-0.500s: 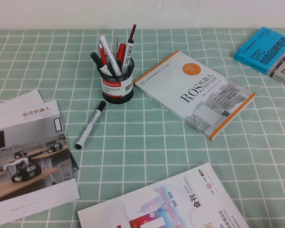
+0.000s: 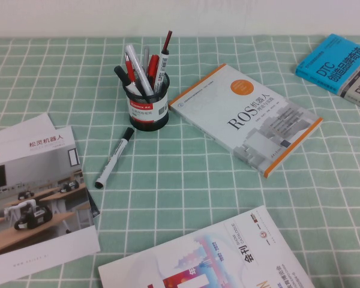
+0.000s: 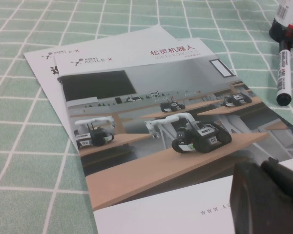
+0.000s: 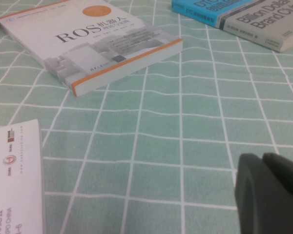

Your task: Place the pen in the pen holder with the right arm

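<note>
The task looks unstarted: the slim white-barrelled marker with a black cap lies on the green-checked desk left of centre, just below the black mesh pen holder, while the left gripper and right gripper show only at their wrist views' lower right, jaws shut on nothing.

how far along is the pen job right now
Nothing is done: the pen lies flat on the tablecloth, beside the pen holder. Nothing is in hand; the right end effector sits over cloth away from it, the left end effector over a brochure. Reaching, grasping and inserting remain.
</note>
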Available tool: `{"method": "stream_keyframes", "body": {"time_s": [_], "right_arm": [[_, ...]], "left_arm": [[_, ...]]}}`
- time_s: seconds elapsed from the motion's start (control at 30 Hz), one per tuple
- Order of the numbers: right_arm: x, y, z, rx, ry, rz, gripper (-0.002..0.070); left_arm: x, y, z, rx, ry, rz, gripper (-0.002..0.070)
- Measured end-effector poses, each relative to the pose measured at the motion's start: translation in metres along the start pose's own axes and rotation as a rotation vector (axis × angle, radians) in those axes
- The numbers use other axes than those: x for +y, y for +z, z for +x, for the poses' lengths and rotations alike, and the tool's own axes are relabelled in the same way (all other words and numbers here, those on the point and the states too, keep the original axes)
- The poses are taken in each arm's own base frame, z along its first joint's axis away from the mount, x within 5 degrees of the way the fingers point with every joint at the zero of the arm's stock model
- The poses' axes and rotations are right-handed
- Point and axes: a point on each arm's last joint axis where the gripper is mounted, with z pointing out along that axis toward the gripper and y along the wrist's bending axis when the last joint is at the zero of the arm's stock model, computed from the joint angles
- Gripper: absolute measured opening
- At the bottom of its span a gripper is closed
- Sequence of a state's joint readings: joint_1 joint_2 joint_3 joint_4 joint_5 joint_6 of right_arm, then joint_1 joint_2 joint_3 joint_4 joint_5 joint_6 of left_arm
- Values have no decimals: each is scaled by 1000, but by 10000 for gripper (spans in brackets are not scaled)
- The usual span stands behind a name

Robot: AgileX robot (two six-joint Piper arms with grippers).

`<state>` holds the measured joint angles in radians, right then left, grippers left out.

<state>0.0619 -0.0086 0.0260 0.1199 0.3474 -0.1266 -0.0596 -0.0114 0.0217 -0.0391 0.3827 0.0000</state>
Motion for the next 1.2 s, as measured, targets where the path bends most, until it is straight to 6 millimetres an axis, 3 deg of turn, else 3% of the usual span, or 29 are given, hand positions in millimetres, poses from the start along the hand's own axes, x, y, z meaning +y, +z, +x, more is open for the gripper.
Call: {"method": "stream_keyframes", "body": {"time_s": [1.03,1.2], "right_arm": [[0,0,0,0,2,-1,-19],[2,0,-6,-63,112,-29,-19]], "left_arm": [[0,0,0,0,2,6,-6],[0,0,0,0,2,6,-6]]}}
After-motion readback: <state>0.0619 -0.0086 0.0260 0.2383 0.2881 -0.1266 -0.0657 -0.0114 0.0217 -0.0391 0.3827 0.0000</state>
